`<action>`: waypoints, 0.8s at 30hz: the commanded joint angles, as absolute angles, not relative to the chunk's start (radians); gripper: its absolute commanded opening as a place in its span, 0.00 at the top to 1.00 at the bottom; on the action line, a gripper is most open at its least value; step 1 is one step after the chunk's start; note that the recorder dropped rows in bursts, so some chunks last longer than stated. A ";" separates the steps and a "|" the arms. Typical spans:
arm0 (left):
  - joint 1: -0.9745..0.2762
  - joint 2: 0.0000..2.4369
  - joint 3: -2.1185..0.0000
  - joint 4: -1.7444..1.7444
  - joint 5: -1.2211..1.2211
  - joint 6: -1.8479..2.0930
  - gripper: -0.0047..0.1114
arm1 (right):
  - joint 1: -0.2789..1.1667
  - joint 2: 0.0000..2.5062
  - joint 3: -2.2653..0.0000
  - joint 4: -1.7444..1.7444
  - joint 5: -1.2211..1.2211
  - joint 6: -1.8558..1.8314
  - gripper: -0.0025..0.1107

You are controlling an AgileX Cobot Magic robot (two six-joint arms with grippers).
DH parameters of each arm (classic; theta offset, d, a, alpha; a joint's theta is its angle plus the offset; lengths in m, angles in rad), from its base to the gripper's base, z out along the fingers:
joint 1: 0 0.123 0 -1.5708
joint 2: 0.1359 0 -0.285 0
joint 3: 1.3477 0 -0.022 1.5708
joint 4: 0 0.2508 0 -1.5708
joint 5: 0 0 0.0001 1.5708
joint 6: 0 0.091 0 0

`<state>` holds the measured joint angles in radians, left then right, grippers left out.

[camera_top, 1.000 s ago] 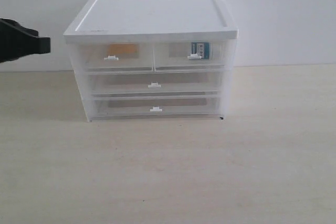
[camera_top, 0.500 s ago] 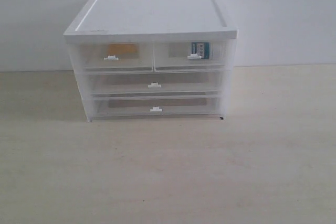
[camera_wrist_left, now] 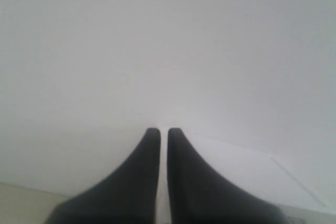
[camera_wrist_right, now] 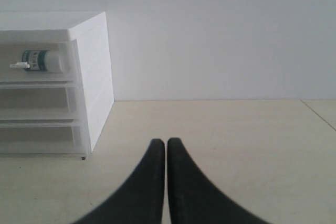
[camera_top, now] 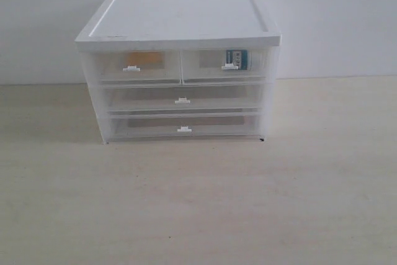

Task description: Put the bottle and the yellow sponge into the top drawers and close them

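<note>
1. A pale wooden table [camera_top: 198,203] fills the lower part of the exterior view, with a plain white wall [camera_top: 335,23] behind it.
2. A translucent plastic cabinet [camera_top: 180,20] with a flat white top stands at the back of the table, close to the wall.
3. Two full-width drawers [camera_top: 183,100] fill the cabinet's lower half, one above the other. Both are pushed in.
4. The top drawers [camera_top: 205,69] sit side by side under the white top. Both are closed, flush with the cabinet front, and each has a small white handle tab [camera_top: 131,68].
5. The left gripper [camera_wrist_left: 164,132] has its two black jaws pressed together with nothing between them. It faces the white wall.
6. The right gripper [camera_wrist_right: 166,142] is also squeezed closed and empty. It hangs over bare table, off to the cabinet's side and well apart from it.
7. The bottle [camera_top: 239,59] lies on its side inside the right top drawer, and its teal label shows through the clear front.
8. The yellow sponge [camera_top: 146,60] lies inside the left top drawer, a blurred orange patch behind the plastic.
</note>
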<state>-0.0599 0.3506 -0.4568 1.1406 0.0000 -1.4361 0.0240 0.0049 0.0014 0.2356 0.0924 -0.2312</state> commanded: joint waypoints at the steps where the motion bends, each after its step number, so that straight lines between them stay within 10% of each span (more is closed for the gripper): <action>1: -0.056 0.316 -0.451 1.140 -0.008 -1.445 0.92 | 0.020 0.000 0.000 0.228 0.090 -0.236 0.98; 17: -0.056 0.316 -0.449 1.132 -0.008 -1.435 0.92 | 0.020 0.000 0.000 0.228 0.090 -0.234 0.98; 24: -0.056 0.316 -0.440 0.534 0.076 -0.812 0.92 | 0.020 0.000 0.000 0.228 0.090 -0.234 0.98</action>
<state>-0.0599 0.3205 -0.4544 0.7883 0.0300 -1.0836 0.0240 0.0049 0.0014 0.2356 0.0924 -0.2312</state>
